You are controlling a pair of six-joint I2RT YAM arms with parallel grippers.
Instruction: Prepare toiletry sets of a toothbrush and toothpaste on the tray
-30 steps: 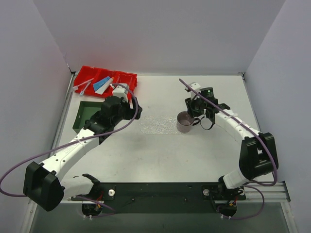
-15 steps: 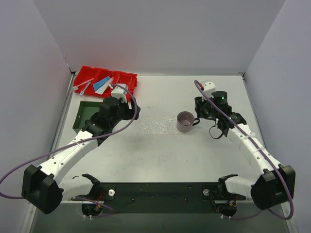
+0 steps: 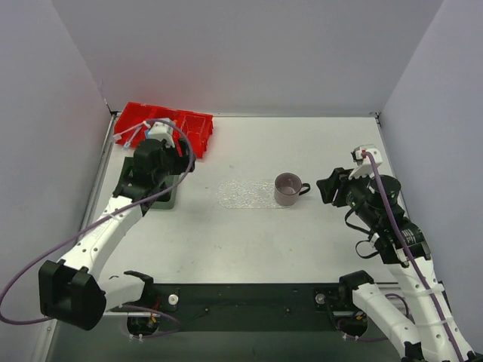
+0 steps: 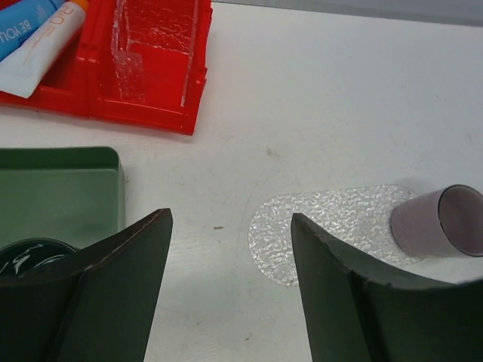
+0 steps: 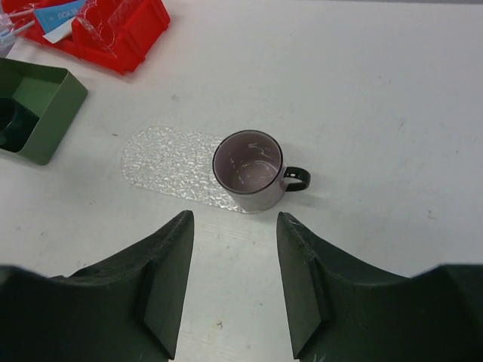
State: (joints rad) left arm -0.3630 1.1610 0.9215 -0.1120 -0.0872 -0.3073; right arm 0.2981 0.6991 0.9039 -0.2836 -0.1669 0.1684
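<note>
The blue toothpaste (image 4: pixel 23 24) and the white toothpaste (image 4: pixel 44 47) lie side by side, touching, in one compartment of the red bin (image 4: pixel 143 113). The bin sits at the far left corner of the table (image 3: pixel 249 241). The toothbrushes (image 3: pixel 123 136) show only as pale slivers at the bin's left end in the top view, and I cannot tell how they lie.

The tray (image 4: pixel 317 226) rests flat near the middle of the table, well apart from the bin. A mug (image 5: pixel 249 173) stands upright at the tray's right end, with its base overlapping the rim and its handle pointing toward my right arm.

The green tray (image 4: pixel 60 188) sits just beside the bin on its near side. A dark round thing (image 4: pixel 23 253) lies in it, mostly hidden behind one of my fingers.

My left gripper (image 4: pixel 229 226) hovers by the green tray's edge, between the bin and the clear tray. Its fingers are spread wide with nothing between them.

My right gripper (image 5: pixel 232 226) hangs above bare table on the near right side of the mug, apart from it and facing the mug and tray. Its fingers are spread too and hold nothing.
</note>
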